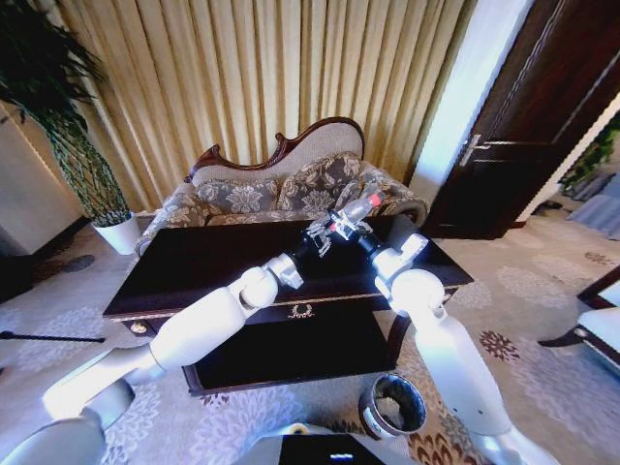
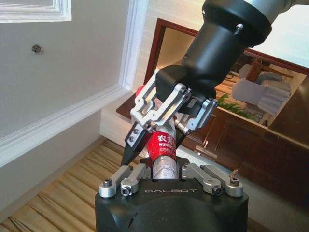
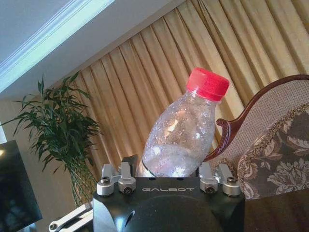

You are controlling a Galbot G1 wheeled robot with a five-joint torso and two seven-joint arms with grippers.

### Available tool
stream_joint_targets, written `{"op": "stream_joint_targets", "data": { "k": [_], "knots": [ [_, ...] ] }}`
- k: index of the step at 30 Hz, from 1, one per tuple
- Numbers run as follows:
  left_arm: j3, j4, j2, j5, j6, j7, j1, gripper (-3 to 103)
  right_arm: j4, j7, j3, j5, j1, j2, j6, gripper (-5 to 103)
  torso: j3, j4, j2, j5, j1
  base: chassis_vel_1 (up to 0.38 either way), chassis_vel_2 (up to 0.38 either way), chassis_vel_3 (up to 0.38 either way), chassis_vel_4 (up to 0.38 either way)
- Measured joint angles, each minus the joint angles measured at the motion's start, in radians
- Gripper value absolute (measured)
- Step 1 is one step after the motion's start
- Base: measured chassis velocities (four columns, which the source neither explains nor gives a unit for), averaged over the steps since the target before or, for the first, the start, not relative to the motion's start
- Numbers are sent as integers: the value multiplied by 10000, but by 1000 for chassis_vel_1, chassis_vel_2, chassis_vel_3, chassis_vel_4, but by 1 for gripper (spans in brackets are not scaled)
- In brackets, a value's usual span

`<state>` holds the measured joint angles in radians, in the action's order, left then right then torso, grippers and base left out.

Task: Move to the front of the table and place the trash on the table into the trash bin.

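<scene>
Gold curtains and a patterned sofa (image 1: 281, 189) back the dark glossy counter (image 1: 194, 266), above which both hands meet around the bottle (image 1: 356, 210). The right hand (image 1: 360, 232) is closing on its lower body, red cap pointing away; the left hand (image 1: 325, 231) closes narrow on the bottom end (a handover, I judge). One hand should release fully before the other swings toward the trash bin (image 1: 392, 405), below by the right arm.

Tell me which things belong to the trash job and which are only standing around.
Job: bottle, held over the table by left gripper, right gripper next to it; bin on the carpet.
Not job: sofa, plant, curtains, door.
</scene>
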<state>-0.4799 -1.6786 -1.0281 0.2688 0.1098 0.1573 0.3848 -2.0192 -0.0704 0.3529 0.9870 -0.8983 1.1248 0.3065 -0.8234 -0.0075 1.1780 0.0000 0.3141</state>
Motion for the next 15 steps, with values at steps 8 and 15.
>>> {"op": "stream_joint_targets", "data": {
  "k": [8,15],
  "knots": [
    [-34,-70,35,-18,-14,152,32,23,-22,17,43,3,-42,-14,-42,40,0,0,1,0,0,0,0,0,0],
    [-151,-269,91,-118,-309,382,104,26,30,78,56,-12,-105,-15,-98,26,0,0,0,0,0,0,0,0,0]
  ]
}}
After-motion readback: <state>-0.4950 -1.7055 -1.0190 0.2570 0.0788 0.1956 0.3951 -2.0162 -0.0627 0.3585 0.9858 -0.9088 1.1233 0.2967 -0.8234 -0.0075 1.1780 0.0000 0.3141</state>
